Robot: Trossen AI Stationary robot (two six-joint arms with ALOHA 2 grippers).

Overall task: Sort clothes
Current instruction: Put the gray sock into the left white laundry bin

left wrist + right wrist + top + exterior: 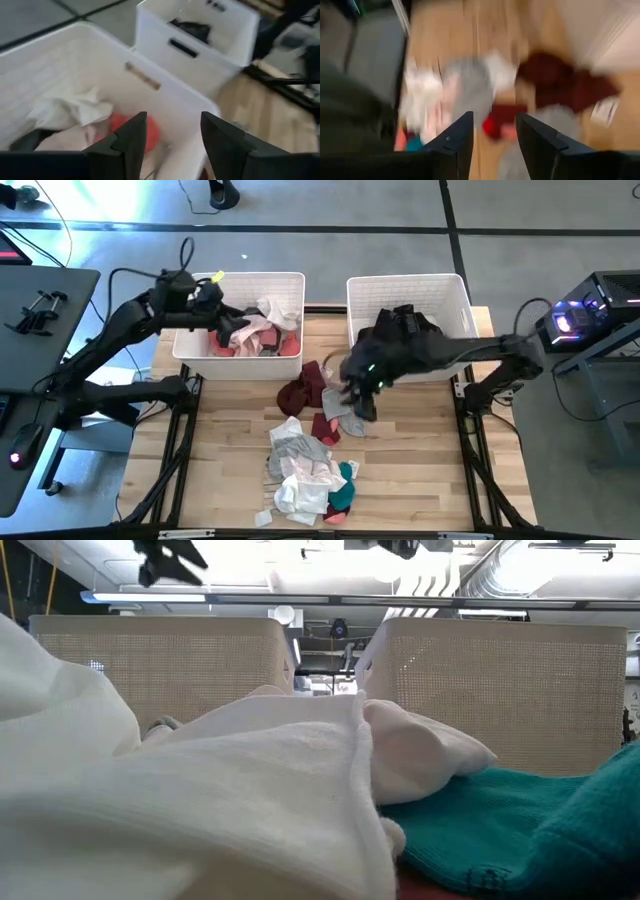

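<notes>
The loose clothes lie in a heap on the wooden table: maroon pieces (pixel 300 392), a grey one (pixel 350 416), white and grey ones (pixel 300 465) and a teal one (pixel 345 480). The left white basket (pixel 290 282) holds white, pink and coral clothes (pixel 262 330). The right white basket (pixel 455 288) holds black clothes (pixel 405 320). My left gripper (pixel 172 122) hangs open above the left basket (pixel 222 320), with nothing between its fingers. My right gripper (pixel 493 120) is open above the far end of the heap (pixel 352 392), over red and grey cloth, clear of it.
Both baskets stand side by side at the table's far edge. Bare wood lies left and right of the heap. In the low view a white garment (pixel 200 800) and a teal one (pixel 520 830) fill the foreground. A dark stand (pixel 40 310) stands left of the table.
</notes>
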